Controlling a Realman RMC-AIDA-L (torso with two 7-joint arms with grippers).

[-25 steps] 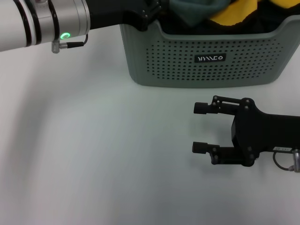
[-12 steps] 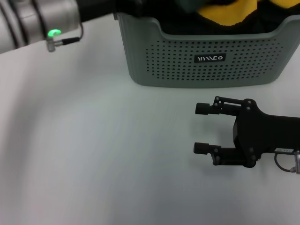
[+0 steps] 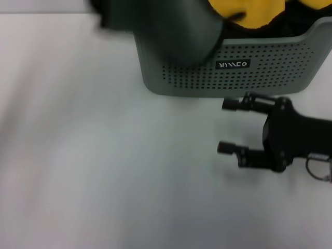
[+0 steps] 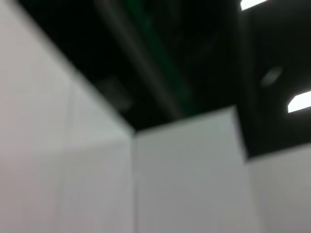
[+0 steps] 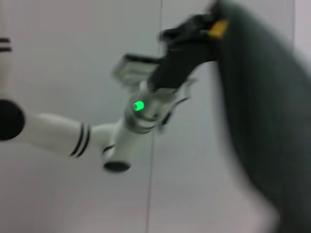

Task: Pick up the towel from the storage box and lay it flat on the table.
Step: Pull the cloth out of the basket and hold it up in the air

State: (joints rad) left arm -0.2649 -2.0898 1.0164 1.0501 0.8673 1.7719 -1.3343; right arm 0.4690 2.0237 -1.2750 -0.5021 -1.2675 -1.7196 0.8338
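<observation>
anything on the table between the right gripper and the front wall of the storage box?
Nothing: in the head view only bare table separates the open right gripper from the storage box.

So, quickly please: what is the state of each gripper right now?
Left gripper: raised, shut on the towel, which hangs over the storage box.
Right gripper: open, empty, over the table in front of the box.
</observation>
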